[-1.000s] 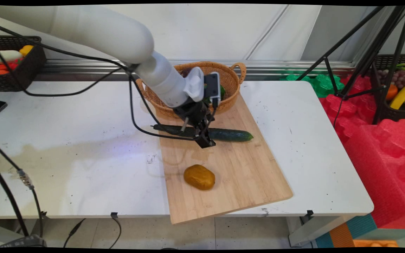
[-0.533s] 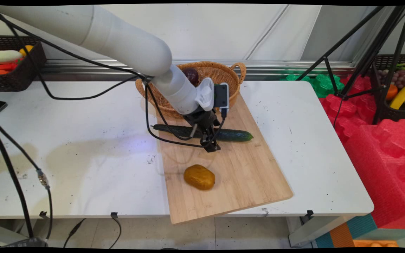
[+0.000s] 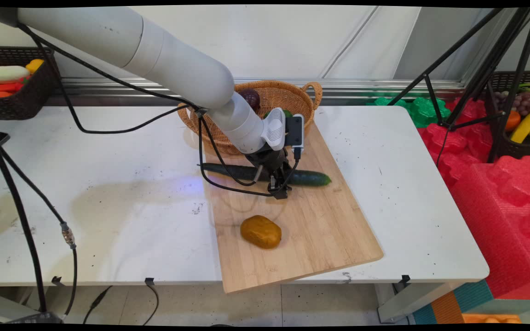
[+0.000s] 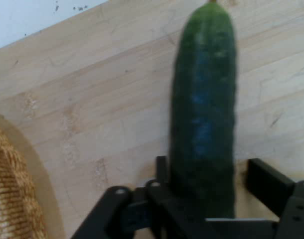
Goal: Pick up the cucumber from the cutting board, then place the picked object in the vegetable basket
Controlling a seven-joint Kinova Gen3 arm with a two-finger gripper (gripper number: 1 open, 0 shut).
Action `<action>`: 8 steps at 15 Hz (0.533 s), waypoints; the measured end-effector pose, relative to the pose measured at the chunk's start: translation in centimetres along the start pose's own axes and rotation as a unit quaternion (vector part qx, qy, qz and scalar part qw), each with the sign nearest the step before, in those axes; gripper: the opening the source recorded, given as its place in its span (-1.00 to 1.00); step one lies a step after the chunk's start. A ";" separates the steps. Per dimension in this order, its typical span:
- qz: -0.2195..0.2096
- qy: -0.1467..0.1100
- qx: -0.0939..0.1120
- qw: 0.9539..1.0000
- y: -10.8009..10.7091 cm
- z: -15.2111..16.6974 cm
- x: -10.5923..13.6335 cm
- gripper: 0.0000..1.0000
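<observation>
While cucumber (image 3: 311,178) lies flat on cutting board (image 3: 320,230), mid-frame in main view, long axis runs left-right, crossing line between fingers. Gripper (image 3: 278,189) sits astride its middle; hand view shows cucumber (image 4: 204,114) between spread fingers (image 4: 264,181), left one touching, right one apart, not clamped. Wicker basket (image 3: 304,103) just behind, upper centre; potato (image 3: 261,231) lower on board, well apart.

My fingers (image 4: 259,181) straddle the long dark green cucumber (image 3: 308,178), one on each side. The woven wicker basket (image 3: 304,103) crowds close toward the table's (image 3: 108,184) far edge. Bare bamboo cutting board (image 3: 329,220) lies open toward the near edge, except the brown oval potato (image 3: 261,231).
</observation>
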State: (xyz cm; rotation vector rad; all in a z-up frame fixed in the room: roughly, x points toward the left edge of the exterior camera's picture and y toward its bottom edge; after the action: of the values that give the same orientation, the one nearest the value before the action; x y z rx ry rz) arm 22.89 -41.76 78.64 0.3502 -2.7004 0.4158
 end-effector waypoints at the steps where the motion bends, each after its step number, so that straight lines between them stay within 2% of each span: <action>1: 0.003 0.001 0.001 1.000 0.1 0.0 0.0 -1.00; 5: 0.012 0.010 0.005 1.000 0.4 -1.0 -0.3 -1.00; 8: 0.011 0.028 0.009 1.000 0.9 -3.3 0.0 -1.00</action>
State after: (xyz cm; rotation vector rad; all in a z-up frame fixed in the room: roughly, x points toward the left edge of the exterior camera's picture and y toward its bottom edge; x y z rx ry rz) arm 23.74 -39.87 81.31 0.3105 -2.6504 0.4498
